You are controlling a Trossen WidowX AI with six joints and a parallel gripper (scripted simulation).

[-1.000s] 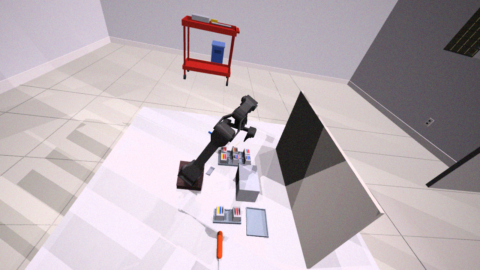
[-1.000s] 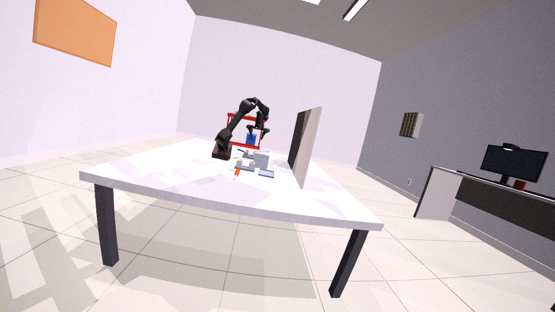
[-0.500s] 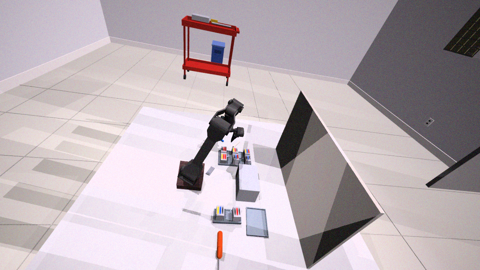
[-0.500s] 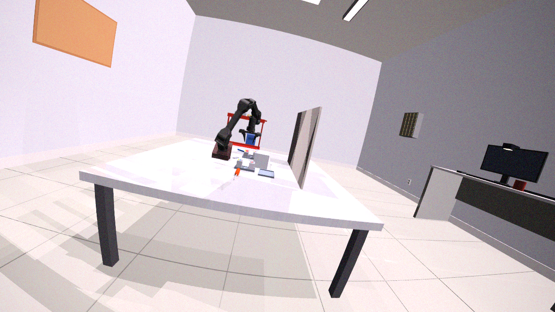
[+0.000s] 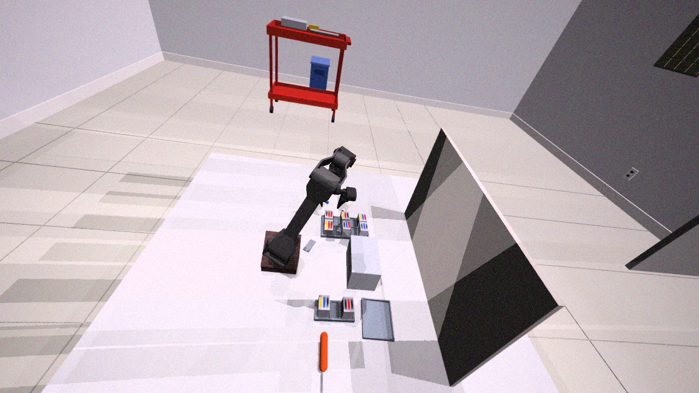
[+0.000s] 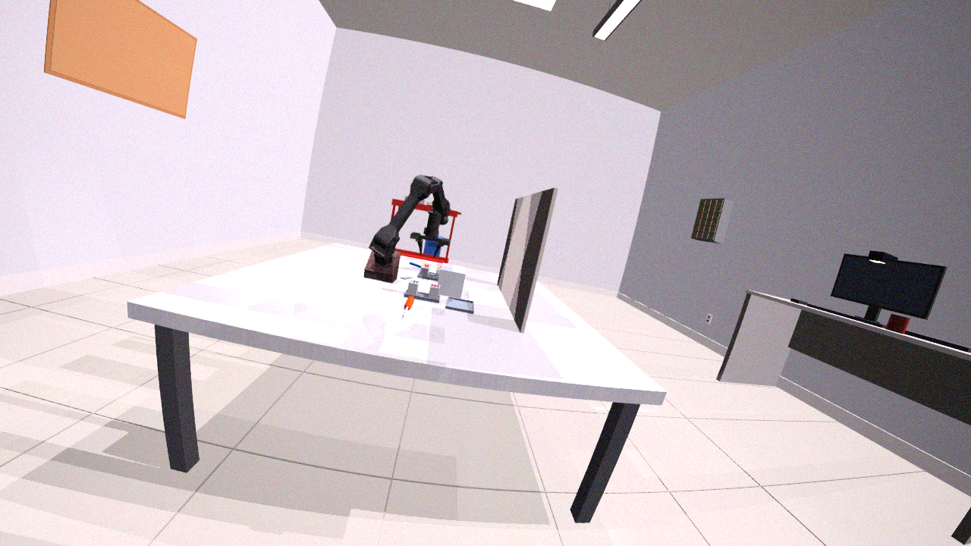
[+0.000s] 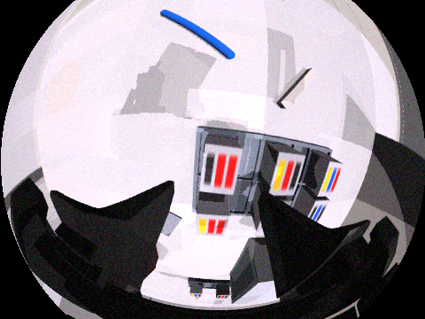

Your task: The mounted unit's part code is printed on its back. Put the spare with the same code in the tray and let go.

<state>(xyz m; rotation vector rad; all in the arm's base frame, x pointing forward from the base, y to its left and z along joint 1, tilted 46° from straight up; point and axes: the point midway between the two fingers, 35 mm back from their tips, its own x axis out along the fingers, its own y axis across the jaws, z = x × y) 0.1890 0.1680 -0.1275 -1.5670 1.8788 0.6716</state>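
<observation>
My gripper is open and empty, with its fingers above the far rack. That rack holds several grey spares with striped labels. In the wrist view, a black-red-red spare shows ahead between the fingertips, and a yellow-red-red spare below it. A yellow-red-black spare stands to the right; the right finger hides part of the rack. The shallow grey tray is empty. The large grey box stands between rack and tray; no code shows on its visible faces.
A near rack beside the tray holds two striped blocks. A tall upright panel stands on the right. An orange-handled tool lies in front. A blue rod and a thin dark piece lie beyond the far rack.
</observation>
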